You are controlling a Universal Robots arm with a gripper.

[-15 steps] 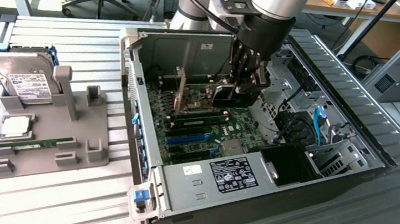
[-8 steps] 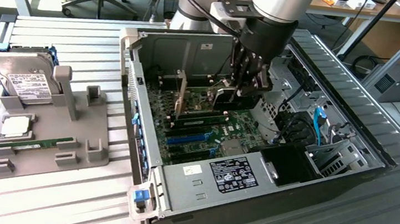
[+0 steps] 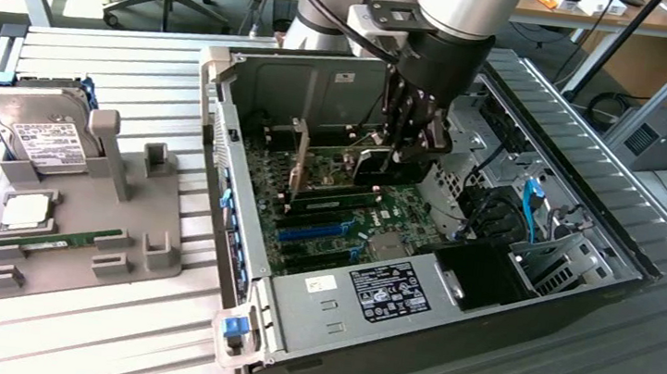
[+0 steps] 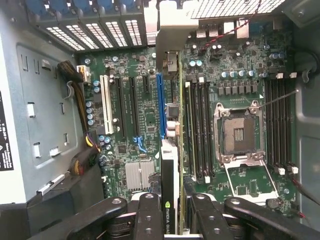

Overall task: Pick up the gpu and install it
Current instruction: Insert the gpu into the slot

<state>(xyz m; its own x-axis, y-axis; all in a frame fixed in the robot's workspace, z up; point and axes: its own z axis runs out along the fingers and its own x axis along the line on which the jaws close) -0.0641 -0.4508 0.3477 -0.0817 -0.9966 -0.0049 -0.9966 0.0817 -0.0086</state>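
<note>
The gpu [image 4: 168, 200] is a thin dark card seen edge-on, with its silver bracket [image 4: 170, 35] at the far end toward the case's rear slots. My gripper [image 4: 172, 220] is shut on it, one finger [image 4: 148, 217] on each flat side. The card stands on edge low over the motherboard [image 4: 145, 100], just beside the long blue slot [image 4: 160, 105]. Whether it sits in a slot I cannot tell. In the exterior view my gripper [image 3: 397, 152] reaches down into the open computer case [image 3: 335, 299], holding the gpu [image 3: 335, 170] over the board.
On the exterior view's left, a grey holder [image 3: 148, 242] carries a silver hard drive [image 3: 48, 134], a green RAM stick [image 3: 74, 239] and a processor chip [image 3: 27, 211]. Inside the case are the open CPU socket [image 4: 240, 132], memory slots [image 4: 200, 125], cables [image 4: 82, 145] and drive bays [image 3: 549, 256].
</note>
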